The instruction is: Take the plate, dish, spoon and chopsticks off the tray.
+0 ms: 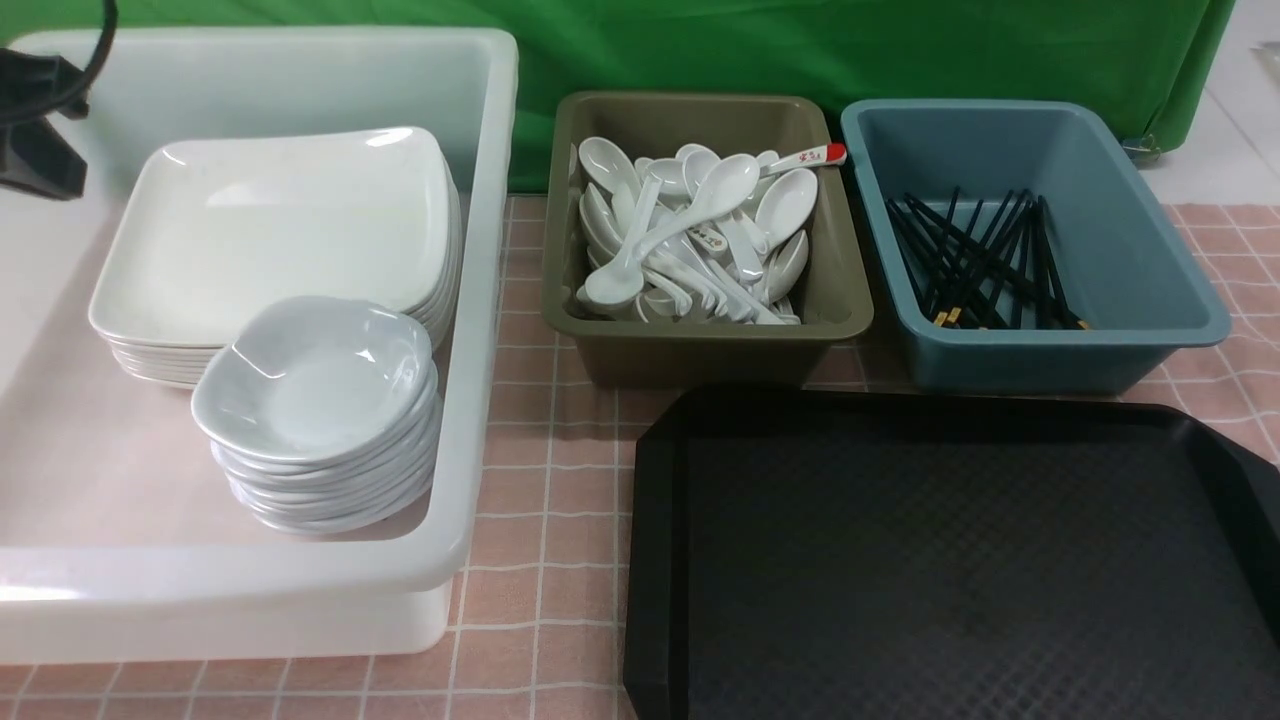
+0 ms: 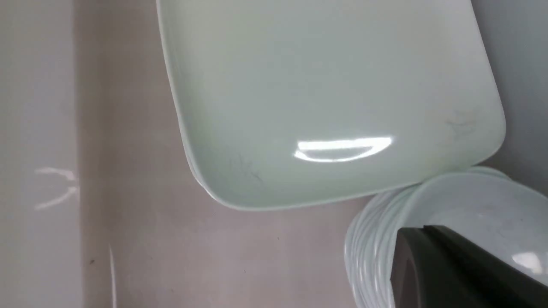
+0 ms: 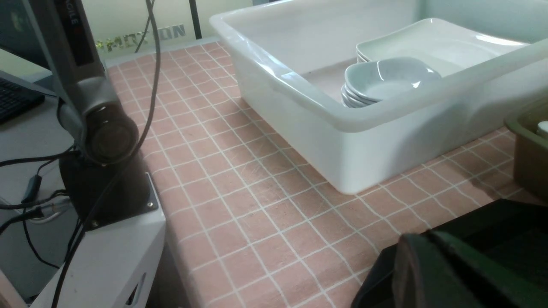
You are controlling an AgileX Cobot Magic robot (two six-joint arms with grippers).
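The black tray (image 1: 960, 560) lies at the front right with nothing on it. The large square plate (image 1: 290, 225) tops a stack in the white tub (image 1: 480, 300). The small dish (image 1: 315, 375) tops a stack in front of it. White spoons (image 1: 690, 215) fill the olive bin (image 1: 700, 340). Black chopsticks (image 1: 985, 265) lie in the blue bin (image 1: 1050, 350). A dark part of my left arm (image 1: 35, 130) hangs over the tub's far left. The left wrist view shows one dark finger (image 2: 436, 265) above the dish stack (image 2: 471, 205), beside the plate (image 2: 325, 98). The right wrist view shows one dark finger (image 3: 428, 273) over the tray's corner (image 3: 505, 222).
A spoon with a red-tipped handle (image 1: 812, 157) lies on the olive bin's right rim. The pink checked tablecloth (image 1: 540, 540) shows between tub and tray. The other arm's base (image 3: 102, 171) stands at the table edge. A green cloth (image 1: 800, 50) hangs behind.
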